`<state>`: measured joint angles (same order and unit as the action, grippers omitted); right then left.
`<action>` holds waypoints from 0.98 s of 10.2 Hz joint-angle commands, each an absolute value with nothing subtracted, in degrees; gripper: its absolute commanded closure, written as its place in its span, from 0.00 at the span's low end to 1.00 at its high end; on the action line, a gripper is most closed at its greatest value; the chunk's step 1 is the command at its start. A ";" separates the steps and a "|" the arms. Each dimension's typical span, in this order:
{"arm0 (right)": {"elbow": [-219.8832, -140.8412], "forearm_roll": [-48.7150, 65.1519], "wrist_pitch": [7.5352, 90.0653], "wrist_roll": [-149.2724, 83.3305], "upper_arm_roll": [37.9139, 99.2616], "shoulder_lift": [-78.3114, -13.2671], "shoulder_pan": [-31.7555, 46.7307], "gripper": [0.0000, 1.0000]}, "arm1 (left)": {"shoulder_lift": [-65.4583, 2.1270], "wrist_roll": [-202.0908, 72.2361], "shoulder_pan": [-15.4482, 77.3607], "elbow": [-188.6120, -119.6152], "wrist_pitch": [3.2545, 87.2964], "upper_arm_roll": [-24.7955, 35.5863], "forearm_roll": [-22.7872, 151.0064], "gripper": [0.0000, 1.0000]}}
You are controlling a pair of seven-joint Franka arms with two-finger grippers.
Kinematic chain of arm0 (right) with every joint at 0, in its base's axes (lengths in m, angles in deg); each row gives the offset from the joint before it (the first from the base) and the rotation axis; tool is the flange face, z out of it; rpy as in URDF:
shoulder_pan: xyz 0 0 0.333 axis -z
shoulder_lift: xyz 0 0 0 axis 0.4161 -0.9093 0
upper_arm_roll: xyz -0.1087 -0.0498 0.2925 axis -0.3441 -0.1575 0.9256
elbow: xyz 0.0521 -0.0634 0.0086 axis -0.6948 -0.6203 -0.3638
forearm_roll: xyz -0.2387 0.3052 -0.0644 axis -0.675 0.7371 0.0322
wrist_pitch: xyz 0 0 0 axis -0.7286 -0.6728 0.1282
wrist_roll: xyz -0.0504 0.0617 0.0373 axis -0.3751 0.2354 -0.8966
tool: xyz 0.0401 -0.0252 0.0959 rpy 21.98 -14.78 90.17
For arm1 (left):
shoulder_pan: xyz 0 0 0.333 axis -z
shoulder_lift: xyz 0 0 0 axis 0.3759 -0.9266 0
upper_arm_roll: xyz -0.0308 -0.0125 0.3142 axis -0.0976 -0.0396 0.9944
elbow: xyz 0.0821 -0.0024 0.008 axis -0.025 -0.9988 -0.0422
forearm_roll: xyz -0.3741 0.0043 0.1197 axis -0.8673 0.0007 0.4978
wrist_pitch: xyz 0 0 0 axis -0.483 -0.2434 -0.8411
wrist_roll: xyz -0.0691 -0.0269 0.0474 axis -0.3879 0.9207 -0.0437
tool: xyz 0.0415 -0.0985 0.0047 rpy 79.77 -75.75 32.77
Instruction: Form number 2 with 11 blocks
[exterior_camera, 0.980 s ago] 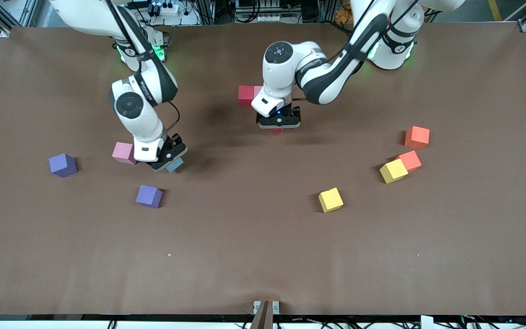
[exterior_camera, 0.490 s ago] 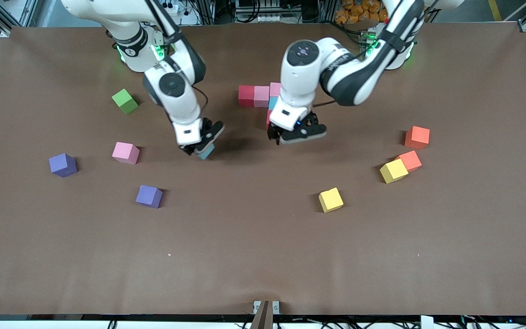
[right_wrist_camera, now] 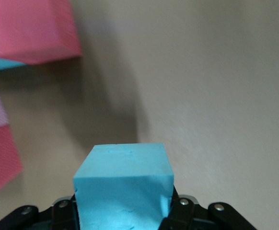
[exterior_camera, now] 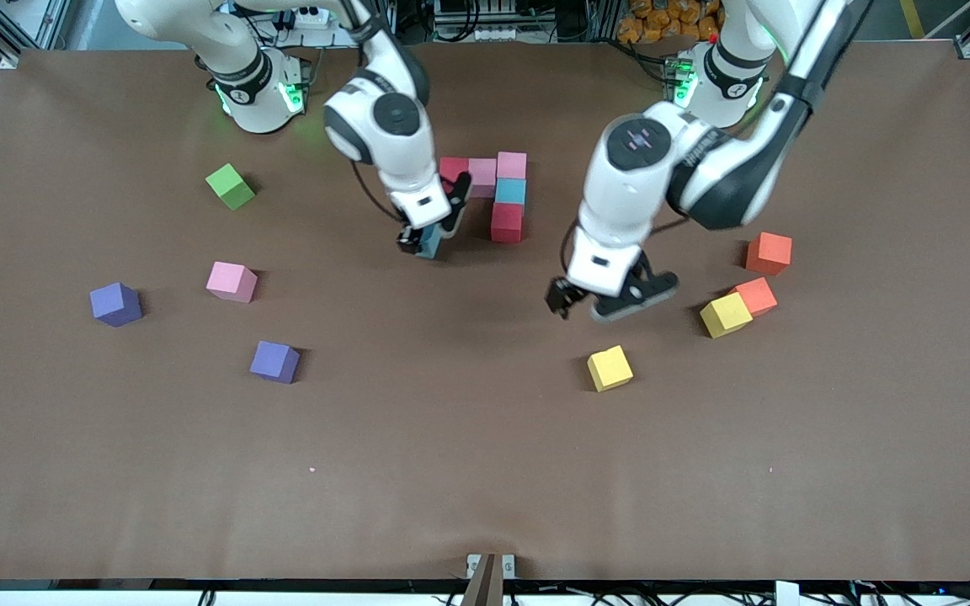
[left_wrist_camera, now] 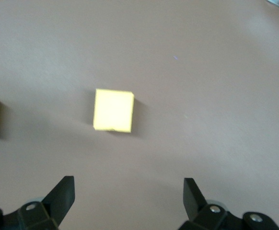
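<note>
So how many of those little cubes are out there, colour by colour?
pink cubes: 3
red cubes: 2
teal cubes: 2, one gripped in the right end effector
yellow cubes: 2
orange cubes: 2
purple cubes: 2
green cube: 1
Total: 14
The left end effector hangs open, holding nothing.

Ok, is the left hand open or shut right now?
Open. The left hand hangs empty over bare table, its fingers spread wide apart in the left wrist view, with the yellow block lying ahead of them.
</note>
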<state>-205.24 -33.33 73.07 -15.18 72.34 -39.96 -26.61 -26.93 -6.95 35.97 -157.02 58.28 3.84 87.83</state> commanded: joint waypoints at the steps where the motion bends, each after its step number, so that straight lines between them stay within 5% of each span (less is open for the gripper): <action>1: -195.88 -33.99 69.85 -12.62 71.84 -47.79 -28.76 0.48 | -31.60 -12.48 34.57 -152.42 57.22 6.32 84.28 0.00; 6: -194.72 -33.73 70.55 -11.20 71.93 -50.54 -32.88 0.48 | -40.66 -14.68 32.19 -143.36 57.14 7.63 84.61 0.00; 10: -195.25 -33.29 70.82 -11.28 72.01 -50.62 -34.65 0.49 | -40.85 -19.87 32.80 -143.43 56.35 10.79 84.70 0.00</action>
